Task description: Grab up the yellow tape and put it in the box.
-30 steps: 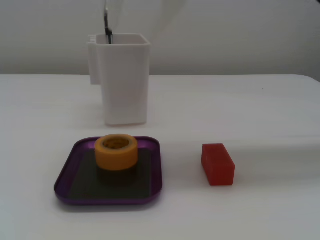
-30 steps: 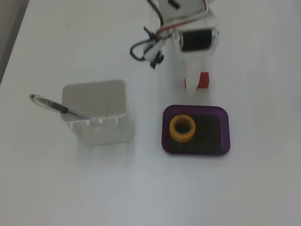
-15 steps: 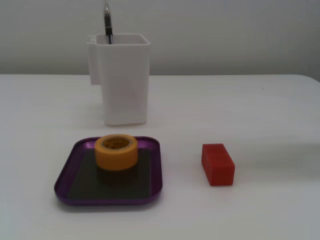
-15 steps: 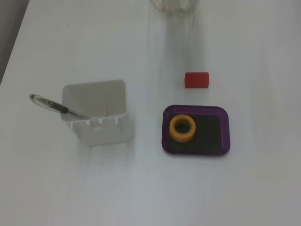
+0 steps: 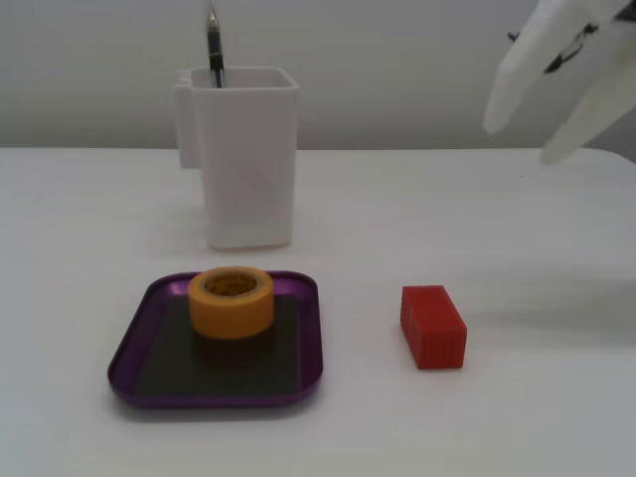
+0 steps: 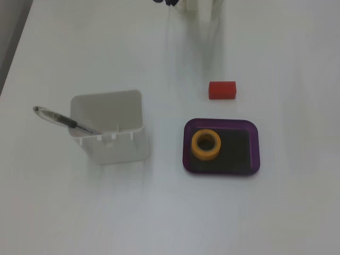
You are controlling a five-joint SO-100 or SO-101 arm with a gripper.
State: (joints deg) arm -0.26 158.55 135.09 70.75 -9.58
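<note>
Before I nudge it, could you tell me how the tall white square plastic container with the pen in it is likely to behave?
The tall white square plastic container looks thin-walled and nearly empty, so probably light. It stands taller than its base is wide, so a push near the rim would likely tip it; low down, it may slide on the smooth white table. The pen leans loose and could shift.

No legible txt/labels/nos. anywhere.

Bright, even, washed-out light with soft faint shadows; both fixed views slightly soft, the claw (image 5: 556, 99) blurred
</note>
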